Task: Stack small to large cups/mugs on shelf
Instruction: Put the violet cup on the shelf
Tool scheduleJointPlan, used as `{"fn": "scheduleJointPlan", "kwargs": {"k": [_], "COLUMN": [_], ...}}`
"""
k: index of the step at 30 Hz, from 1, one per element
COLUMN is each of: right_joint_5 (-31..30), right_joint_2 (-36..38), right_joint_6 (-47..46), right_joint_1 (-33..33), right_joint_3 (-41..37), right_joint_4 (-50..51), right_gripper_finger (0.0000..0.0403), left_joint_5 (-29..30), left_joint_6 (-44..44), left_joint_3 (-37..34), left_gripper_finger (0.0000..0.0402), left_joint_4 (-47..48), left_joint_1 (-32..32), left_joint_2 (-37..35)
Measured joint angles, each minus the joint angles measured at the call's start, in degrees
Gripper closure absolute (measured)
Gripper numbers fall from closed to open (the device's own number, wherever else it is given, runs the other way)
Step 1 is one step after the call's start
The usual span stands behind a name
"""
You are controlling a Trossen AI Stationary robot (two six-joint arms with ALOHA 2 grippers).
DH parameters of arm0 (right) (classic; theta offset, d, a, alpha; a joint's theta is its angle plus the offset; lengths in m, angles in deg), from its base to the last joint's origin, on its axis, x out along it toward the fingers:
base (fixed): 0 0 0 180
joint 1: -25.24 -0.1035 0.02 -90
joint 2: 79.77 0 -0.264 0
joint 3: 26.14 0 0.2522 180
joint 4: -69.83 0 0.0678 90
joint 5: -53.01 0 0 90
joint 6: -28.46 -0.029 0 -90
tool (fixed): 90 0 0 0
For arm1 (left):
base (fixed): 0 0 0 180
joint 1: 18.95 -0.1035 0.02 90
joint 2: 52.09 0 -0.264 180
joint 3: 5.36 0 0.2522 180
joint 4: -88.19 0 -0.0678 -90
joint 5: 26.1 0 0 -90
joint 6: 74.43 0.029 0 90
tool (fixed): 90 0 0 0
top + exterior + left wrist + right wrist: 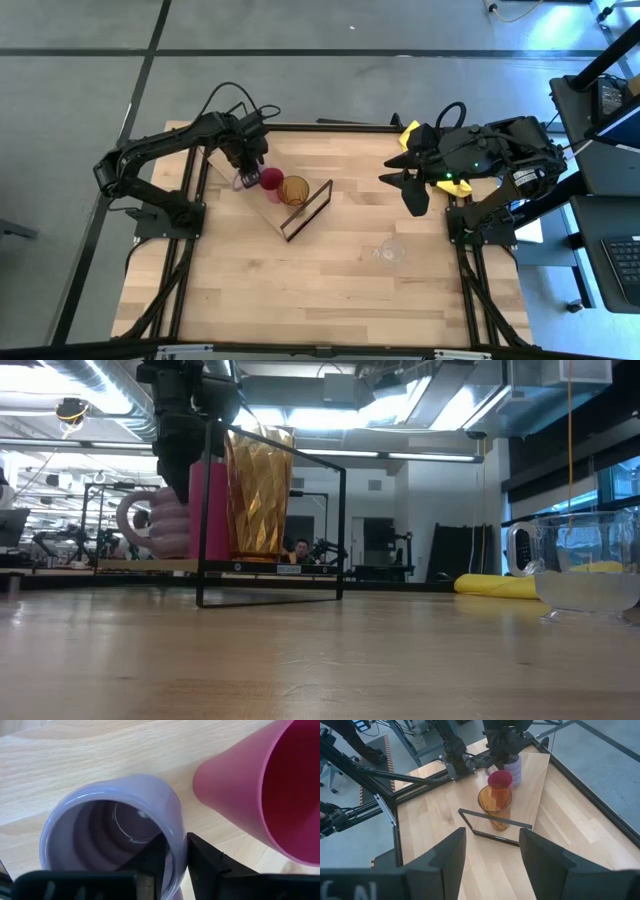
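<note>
Nearest the low camera stands the clear glass (588, 575), alone on the table (330, 290) and well apart from the shelf (540, 790); it is the one cup not yet placed. Behind it, the board carries three cups in a row: the amber tumbler (294, 190) next to the black wire frame (306, 211), the red cup (271, 180) just beside it, and the purple mug (115, 827) at the far end. Over that mug we see the left gripper (174, 854), one finger inside the rim and one outside, the mug wall between them; the fingers sit very close to the wall, and we cannot tell whether they grip it or have slackened.

We judge the step in hand to be letting go of the mug. To do it well we would open fully before lifting, then rise straight up (a sideways pull could drag the rim into the red cup, which stands close by). The handle should remain clear of its neighbour.

Farthest off, the right gripper (412, 186) waits over the table's right side with fingers spread and holding nothing. It is the arm nearer the glass.
</note>
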Motion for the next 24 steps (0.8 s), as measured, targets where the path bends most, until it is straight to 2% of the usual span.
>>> {"fn": "scheduleJointPlan", "kwargs": {"k": [4,9,24], "right_joint_5": [0.0,0.0,0.0], "right_joint_2": [0.0,0.0,0.0], "right_joint_6": [0.1,0.1,0.2], "right_joint_1": [0.0,0.0,0.0], "right_joint_3": [0.0,0.0,0.0], "right_joint_4": [0.0,0.4,0.5], "right_gripper_finger": [0.0217,0.0217,0.0217], "left_joint_5": [0.0,-4.0,-3.8], "left_joint_6": [0.0,-1.5,-1.3], "left_joint_3": [0.0,0.0,0.0], "left_gripper_finger": [0.0319,0.0318,0.0317], "left_joint_4": [-0.3,-2.3,-1.8], "left_joint_1": [0.0,0.1,0.0], "left_joint_2": [0.0,0.0,0.0]}}
